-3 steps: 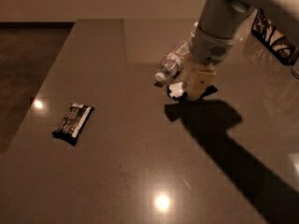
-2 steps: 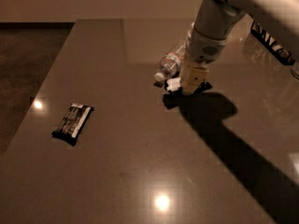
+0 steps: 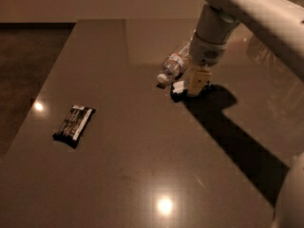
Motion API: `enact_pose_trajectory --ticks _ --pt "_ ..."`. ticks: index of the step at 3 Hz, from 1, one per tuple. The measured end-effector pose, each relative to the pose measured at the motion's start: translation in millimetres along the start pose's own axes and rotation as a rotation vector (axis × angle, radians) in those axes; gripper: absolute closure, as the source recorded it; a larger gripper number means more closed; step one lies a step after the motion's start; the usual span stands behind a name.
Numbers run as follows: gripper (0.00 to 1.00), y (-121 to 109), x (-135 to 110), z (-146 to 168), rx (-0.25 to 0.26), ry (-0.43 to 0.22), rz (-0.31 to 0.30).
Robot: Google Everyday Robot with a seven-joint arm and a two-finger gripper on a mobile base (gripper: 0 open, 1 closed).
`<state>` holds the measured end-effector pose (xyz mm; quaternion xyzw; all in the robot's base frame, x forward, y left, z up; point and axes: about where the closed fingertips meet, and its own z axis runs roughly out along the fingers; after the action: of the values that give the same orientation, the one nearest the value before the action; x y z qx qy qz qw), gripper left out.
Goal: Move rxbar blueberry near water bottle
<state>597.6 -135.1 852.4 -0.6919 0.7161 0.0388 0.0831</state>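
Note:
The rxbar blueberry point(image 3: 178, 87), dark with a white panel, sits low at the table surface right beside the water bottle's cap. The water bottle point(image 3: 174, 64) is clear with a white cap and a pale label, and it lies on its side at the back middle of the table. My gripper point(image 3: 195, 85) points down over the bar's right end and is opening. The arm hides the far end of the bar and part of the bottle.
A smaller black bar with white lettering point(image 3: 73, 123) lies at the left of the dark table point(image 3: 142, 165). The table's left edge runs along a dark floor. The arm casts a long shadow to the right. Bright light spots reflect off the tabletop.
My gripper has moved a little left and towards the bottle with the bar in it, and the bar's white end now lies close to the bottle's cap.

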Motion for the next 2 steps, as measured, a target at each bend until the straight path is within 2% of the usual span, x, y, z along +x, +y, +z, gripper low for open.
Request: enact_pose_trajectory --ticks 1,2 --pt "0.28 -2.7 -2.0 2.2 0.008 -0.005 0.000" --pt "0.06 -4.2 -2.9 3.7 0.012 -0.007 -0.001"
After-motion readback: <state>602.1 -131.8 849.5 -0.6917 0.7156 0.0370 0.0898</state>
